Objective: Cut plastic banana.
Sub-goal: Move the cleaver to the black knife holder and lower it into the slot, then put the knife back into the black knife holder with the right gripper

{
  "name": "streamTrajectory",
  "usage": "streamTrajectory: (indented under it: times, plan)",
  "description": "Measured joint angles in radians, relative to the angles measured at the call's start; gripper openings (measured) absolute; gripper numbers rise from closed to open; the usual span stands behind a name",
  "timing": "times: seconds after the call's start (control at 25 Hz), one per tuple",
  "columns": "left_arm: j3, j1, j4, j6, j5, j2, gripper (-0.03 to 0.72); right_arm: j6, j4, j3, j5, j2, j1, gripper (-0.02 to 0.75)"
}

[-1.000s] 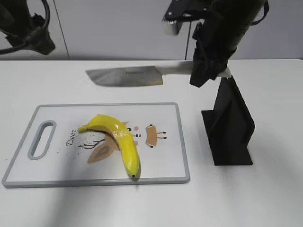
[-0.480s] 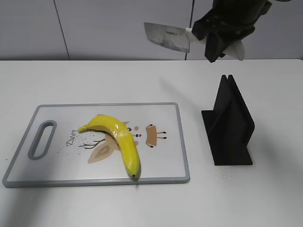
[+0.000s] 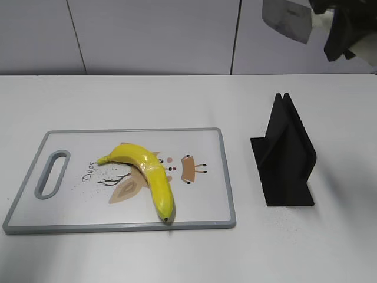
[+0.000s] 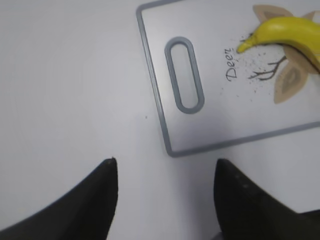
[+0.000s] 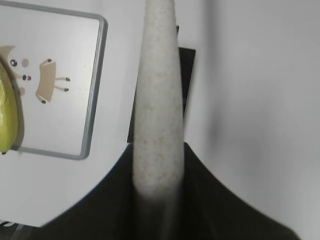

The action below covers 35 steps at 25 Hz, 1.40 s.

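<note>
The glossy curved yellow plastic banana (image 3: 145, 174) lies on the white rectangular cutting board with a grey rim and a slotted handle (image 3: 53, 218), its greenish stem end pointing toward the handle side and its dark tip near the board's front edge — flat and unobstructed. The right end effector (image 3: 341, 26) is high at the top right of the exterior view, well above the white counter (image 3: 177, 100) and well apart from the banana; it is clamped on the speckled pale handle (image 5: 156, 100) of a broad steel kitchen knife (image 3: 287, 17), whose blade juts out to the left. Raised like this, the knife clears the black wedge-shaped knife stand (image 3: 287, 156) beside the board. The left end effector (image 4: 165, 197) hovers over bare counter just off the board's handle end, its two dark fingers (image 4: 97, 195) spread wide with nothing between them. The cut is over. The next move would call for carrying the knife to the black stand and putting it back there.
</note>
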Motion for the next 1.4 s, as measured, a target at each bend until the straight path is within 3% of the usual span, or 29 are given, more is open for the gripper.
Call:
streamTrajectory:
  times: [0.56, 1.0, 1.4]
  plan:
    - [0.414, 0.0, -0.033, -0.01, 0.004, -0.65, 0.584, 0.098, 0.008, 0.342, -0.064, -0.141, -0.002, 0.162]
    - [0.52, 0.0, -0.022, -0.012, 0.004, -1.102, 0.584, 0.103, 0.011, 0.396, -0.162, -0.141, -0.002, 0.162]
    - [0.636, 0.0, -0.027, -0.018, -0.051, -1.253, 0.566, 0.103, 0.012, 0.396, -0.181, -0.141, -0.002, 0.162]
